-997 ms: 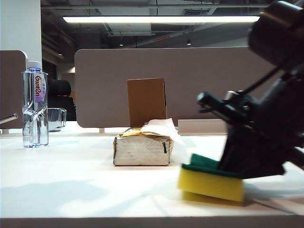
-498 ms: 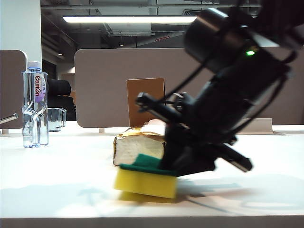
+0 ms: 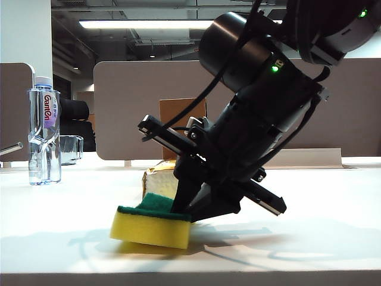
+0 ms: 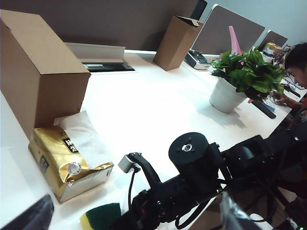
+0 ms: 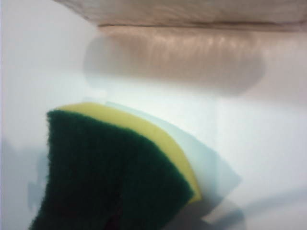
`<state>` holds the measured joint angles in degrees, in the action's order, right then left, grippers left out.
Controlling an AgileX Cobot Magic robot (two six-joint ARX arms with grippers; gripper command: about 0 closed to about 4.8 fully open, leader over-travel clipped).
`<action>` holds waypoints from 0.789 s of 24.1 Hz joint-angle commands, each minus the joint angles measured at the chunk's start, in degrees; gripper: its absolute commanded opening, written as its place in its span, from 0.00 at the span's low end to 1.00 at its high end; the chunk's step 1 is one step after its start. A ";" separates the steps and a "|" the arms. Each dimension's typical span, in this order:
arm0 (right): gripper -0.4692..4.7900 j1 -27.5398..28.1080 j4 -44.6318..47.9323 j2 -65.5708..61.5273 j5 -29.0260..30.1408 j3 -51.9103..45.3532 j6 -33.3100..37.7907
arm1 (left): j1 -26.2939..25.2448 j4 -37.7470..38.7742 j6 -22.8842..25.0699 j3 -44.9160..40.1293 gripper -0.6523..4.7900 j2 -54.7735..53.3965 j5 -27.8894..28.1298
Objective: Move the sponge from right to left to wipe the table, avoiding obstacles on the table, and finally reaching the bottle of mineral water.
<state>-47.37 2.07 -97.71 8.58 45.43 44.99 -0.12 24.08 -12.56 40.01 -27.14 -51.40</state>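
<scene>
The yellow sponge (image 3: 149, 228) with its dark green top lies near the white table's (image 3: 65, 208) front edge, just in front of the gold and silver tissue pack (image 3: 156, 177). My right gripper (image 3: 186, 207) is shut on the sponge's green top from the right. The right wrist view shows the sponge (image 5: 115, 158) close up, with the pack's side (image 5: 192, 12) beyond it. The brown cardboard box (image 3: 178, 116) stands behind the pack. The mineral water bottle (image 3: 44, 137) stands upright far left. My left gripper (image 4: 135, 207) hangs open above the pack (image 4: 62, 160), box (image 4: 38, 67) and sponge (image 4: 100, 216).
A short clear glass (image 3: 70, 149) stands right behind the bottle. The left wrist view also shows a second cardboard box (image 4: 177, 42), a potted plant (image 4: 240, 81), a grey cable tray (image 4: 98, 51) and a person (image 4: 295, 62) at the table's far side.
My right arm has swept the sponge leftward along the table's front, from right of the tissue pack to in front of its left end. Bottle, box and pack have stayed put.
</scene>
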 commanded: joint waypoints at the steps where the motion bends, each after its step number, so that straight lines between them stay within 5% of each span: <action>1: 0.09 -0.59 -5.86 -1.38 0.55 -0.85 0.09 | 0.09 -0.57 -0.11 0.31 0.98 0.07 -0.33; 8: 0.33 -0.55 -4.28 -1.27 0.77 -0.68 0.07 | 0.09 -0.55 -0.11 0.31 0.98 0.07 -0.33; 19: 0.44 0.50 -4.79 -0.04 0.50 1.62 -0.22 | 0.09 -0.24 -0.11 0.31 0.98 0.07 -0.33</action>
<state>-47.09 1.43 -97.80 10.11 47.51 44.95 -0.12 24.16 -12.56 40.01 -27.11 -51.42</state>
